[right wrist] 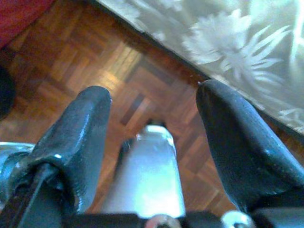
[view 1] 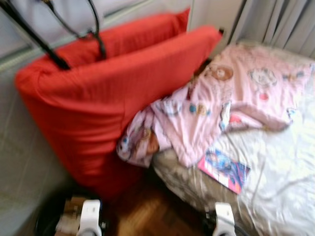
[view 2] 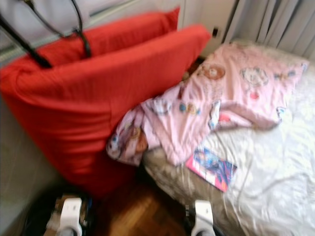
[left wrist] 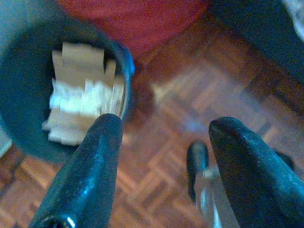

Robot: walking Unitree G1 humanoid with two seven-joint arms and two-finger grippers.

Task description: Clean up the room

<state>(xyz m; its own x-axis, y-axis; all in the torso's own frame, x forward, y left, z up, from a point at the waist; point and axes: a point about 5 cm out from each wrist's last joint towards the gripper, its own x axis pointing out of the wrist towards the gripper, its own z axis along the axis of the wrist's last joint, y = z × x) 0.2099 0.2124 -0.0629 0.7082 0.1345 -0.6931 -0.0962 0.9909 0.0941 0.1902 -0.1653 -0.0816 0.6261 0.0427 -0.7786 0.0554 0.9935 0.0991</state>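
A pink blanket (view 1: 236, 98) lies crumpled on the bed (view 1: 285, 187) at two o'clock, beside red cushions (view 1: 108, 98). Left gripper (left wrist: 161, 156) and right gripper (right wrist: 152, 123) hang over parquet (right wrist: 95, 57), jaws spread and empty.

No words, numbers or signs are showing clearly enough to read. The pink blanket (view 1: 236, 98) is showing little cartoon pictures, but no letters can be made out on it. The bright book (view 1: 224, 169) lying on the bed (view 1: 280, 187) is showing a colorful cover, and it is too blurry to read. The papers in the dark bin (left wrist: 28, 128) are looking blank.
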